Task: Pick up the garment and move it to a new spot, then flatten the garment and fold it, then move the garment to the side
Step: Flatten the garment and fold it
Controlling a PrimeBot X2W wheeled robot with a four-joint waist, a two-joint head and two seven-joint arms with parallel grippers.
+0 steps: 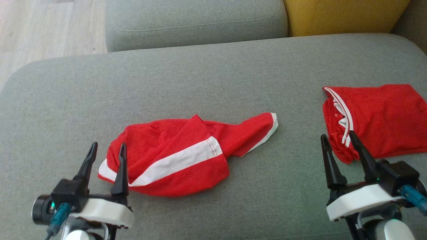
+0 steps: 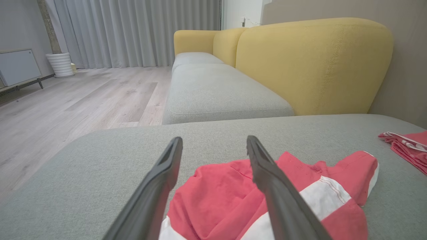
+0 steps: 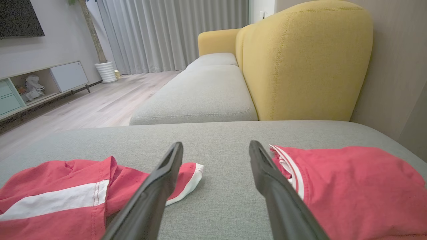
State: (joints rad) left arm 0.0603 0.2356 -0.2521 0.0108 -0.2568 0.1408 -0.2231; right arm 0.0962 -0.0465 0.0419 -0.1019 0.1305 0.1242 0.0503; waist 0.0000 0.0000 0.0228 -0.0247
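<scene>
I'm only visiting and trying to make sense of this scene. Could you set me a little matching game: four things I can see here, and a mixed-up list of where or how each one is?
Things:
1. crumpled garment
2. second garment
3. left gripper
4. yellow backrest

Places or states:
A. beyond the grey seat, upper right of the head view
B. open, at the crumpled cloth's left end
C. right side of the seat, lying flatter
D. middle of the seat, bunched, white stripe showing

Pairs: 1-D, 2-C, 3-B, 4-A
</scene>
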